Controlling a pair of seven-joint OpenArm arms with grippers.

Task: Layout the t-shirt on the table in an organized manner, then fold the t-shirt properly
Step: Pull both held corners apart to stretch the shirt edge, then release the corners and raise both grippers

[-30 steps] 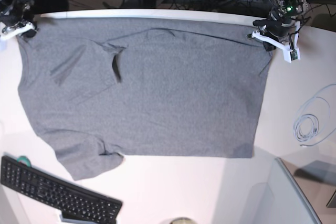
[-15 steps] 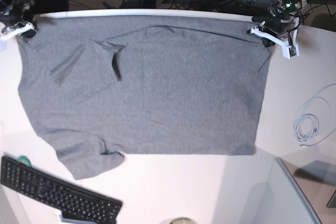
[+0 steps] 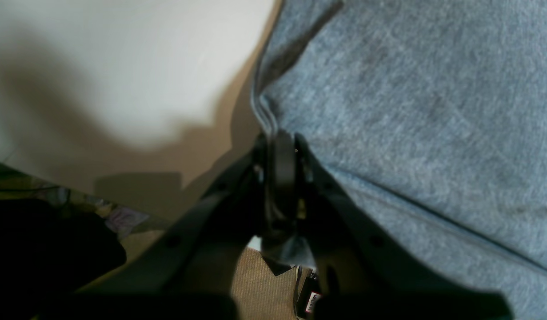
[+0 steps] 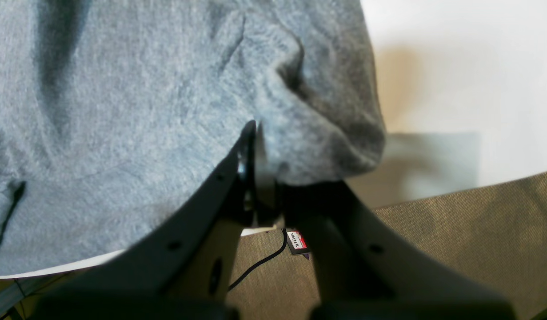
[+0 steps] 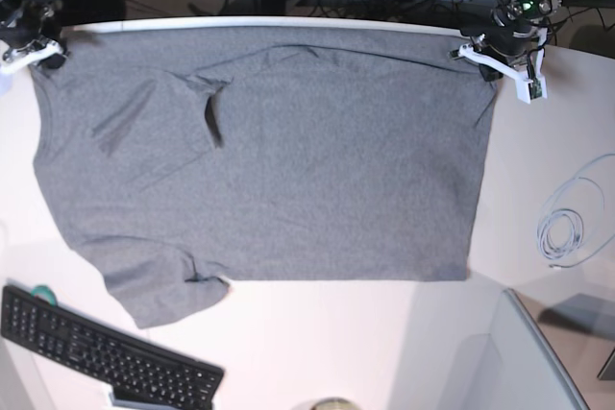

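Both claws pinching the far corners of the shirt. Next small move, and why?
Probably keep both claws on the corners and hold them there. The t-shirt already lies spread nearly flat on the table, its far edge taut between the left claw and right claw. A creased sleeve near the keyboard then needs smoothing.

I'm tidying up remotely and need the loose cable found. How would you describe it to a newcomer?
Start at the white table, mostly covered by the grey t-shirt. Look past the shirt's edge on the base view's right: a thin pale cable lies coiled on bare tabletop. Unlike the black keyboard opposite, it is light, looped and wiry.
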